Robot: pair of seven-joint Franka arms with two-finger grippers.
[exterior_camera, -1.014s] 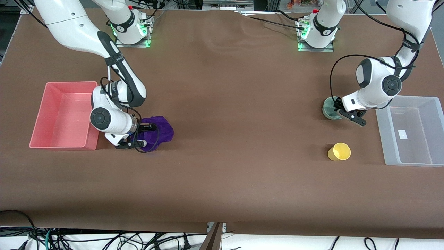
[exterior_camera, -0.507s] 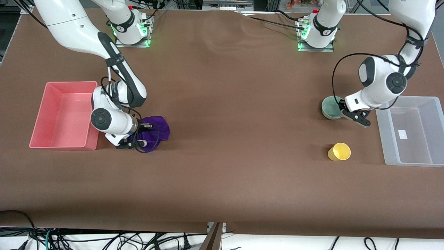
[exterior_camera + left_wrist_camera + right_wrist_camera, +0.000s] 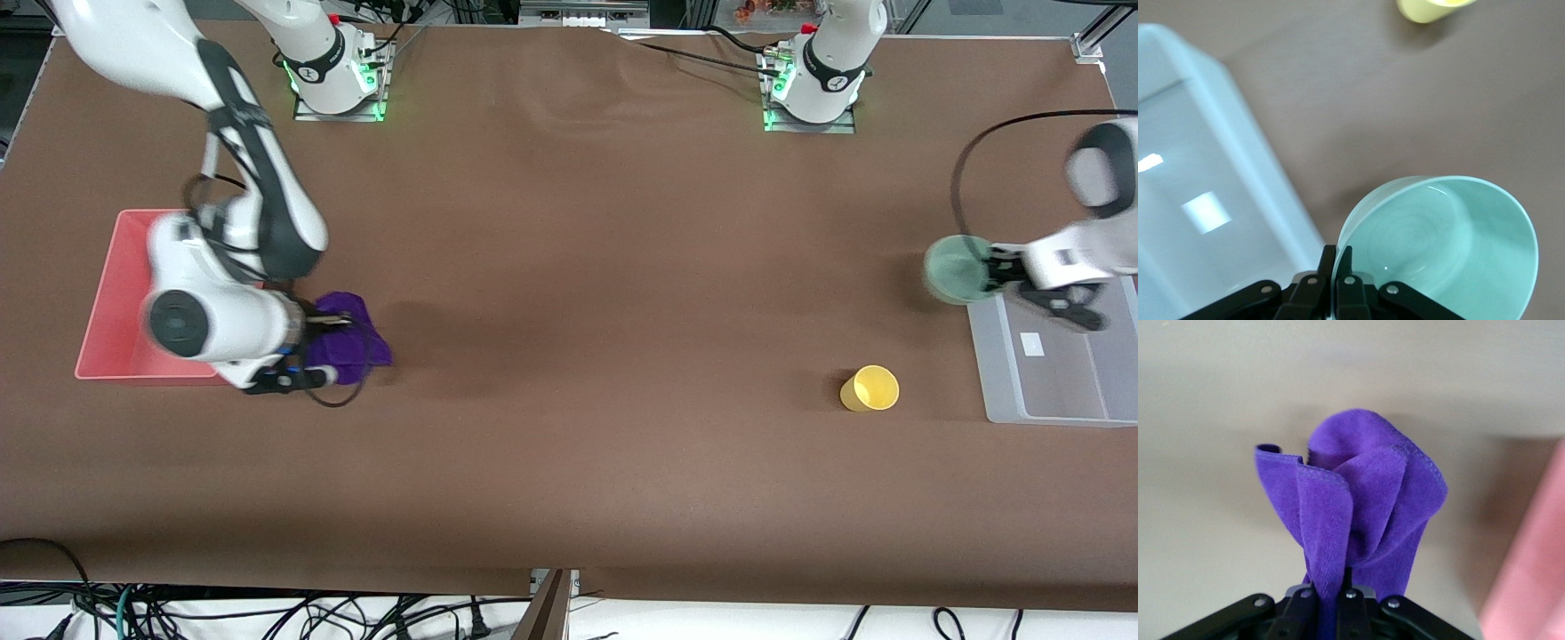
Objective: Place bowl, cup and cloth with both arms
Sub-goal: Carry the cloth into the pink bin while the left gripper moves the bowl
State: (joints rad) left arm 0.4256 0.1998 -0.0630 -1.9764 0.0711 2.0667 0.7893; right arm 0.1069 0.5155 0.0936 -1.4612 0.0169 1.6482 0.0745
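Your left pincer (image 3: 1336,257) is pinching the bowl (image 3: 1451,247) by its rim; it risks slipping. Your right pincer (image 3: 1338,587) is gripping the cloth (image 3: 1358,507), whose dangling folds could snag the red tray (image 3: 124,293).

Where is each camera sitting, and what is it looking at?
Front view: high across the table, facing both arms; shows the left gripper holding the bowl by the clear bin, the right gripper holding the cloth by the pink bin.
Left wrist view: looks past its fingers at the bowl, bin and cup.
Right wrist view: looks past its fingers at the cloth.
Front and left wrist views share the cup.
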